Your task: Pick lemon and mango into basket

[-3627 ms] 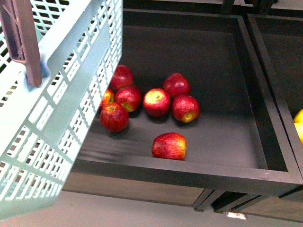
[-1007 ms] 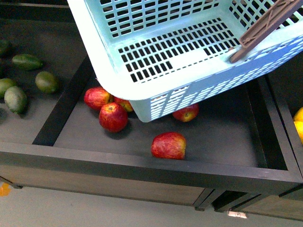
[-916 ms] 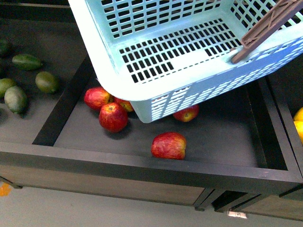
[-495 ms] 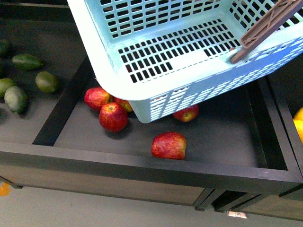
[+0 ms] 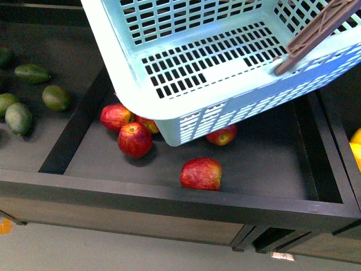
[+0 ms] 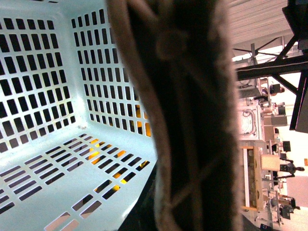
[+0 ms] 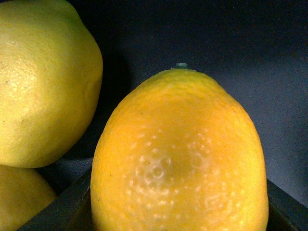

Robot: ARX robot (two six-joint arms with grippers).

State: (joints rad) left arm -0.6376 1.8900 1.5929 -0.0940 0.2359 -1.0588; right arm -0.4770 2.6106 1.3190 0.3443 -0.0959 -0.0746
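The light blue-green basket [image 5: 186, 62] hangs tilted over the apple bin in the front view, its brown handle [image 5: 321, 28] at the upper right. In the left wrist view the handle [image 6: 192, 120] fills the middle, close to the camera, with the basket's slotted inside [image 6: 57, 120] beside it; the left gripper is shut on the basket, its fingers hidden. In the right wrist view the lemon [image 7: 180, 159] fills the picture, held by the right gripper, whose dark fingertips show at the lower corners. The mango is not in view.
Red apples [image 5: 201, 173] lie in the black bin [image 5: 169, 200] under the basket. Green fruits [image 5: 56, 97] lie in the bin to the left. Yellow fruit [image 5: 356, 147] shows at the right edge. More lemons [image 7: 43, 82] sit beside the held one.
Since 3.6 s ago the basket has swung from the left to above the apple bin. Over the last second it has barely moved.
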